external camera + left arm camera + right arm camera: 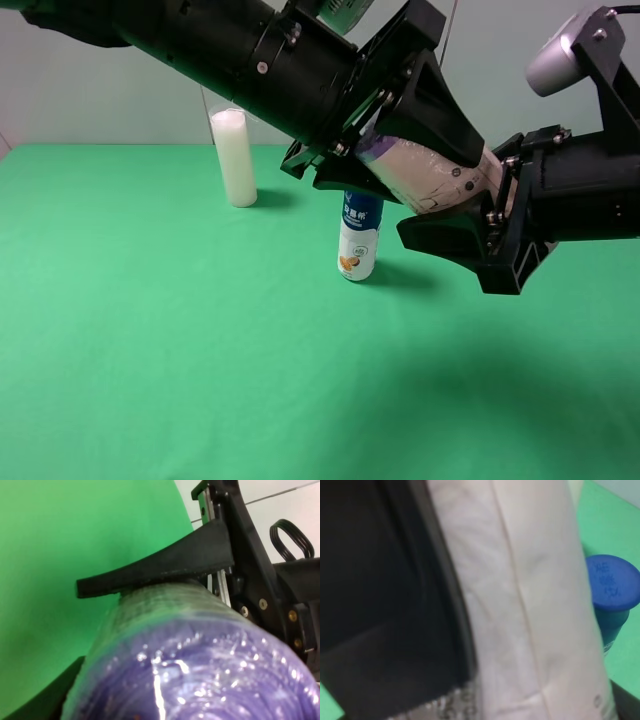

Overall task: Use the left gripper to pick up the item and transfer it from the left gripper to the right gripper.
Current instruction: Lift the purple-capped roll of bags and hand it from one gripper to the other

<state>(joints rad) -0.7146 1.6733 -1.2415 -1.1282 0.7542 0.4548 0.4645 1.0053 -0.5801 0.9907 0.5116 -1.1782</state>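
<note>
Above green table [150, 350], mid-air over blue-capped bottle [358, 240]: item [420, 165], plastic-wrapped roll with purple end, lying slanted.
- Pickup done: my left gripper [385, 150] clamped across roll.
- Handover begun, not finished: my right gripper [450, 190] at roll's far end, one finger beneath it, other hidden. Cannot tell whether it grips.
- Left to do, I judge: right grip secured, left jaws release, left arm clear.
- White cylinder [234, 157] well apart, no concern.

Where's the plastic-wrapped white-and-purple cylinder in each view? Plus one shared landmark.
Exterior high: plastic-wrapped white-and-purple cylinder, held aloft right of centre.
Left wrist: its purple end, close up, fills the lower part of the frame.
Right wrist: its pale side, close up.
Shared landmark: green cloth.
</note>
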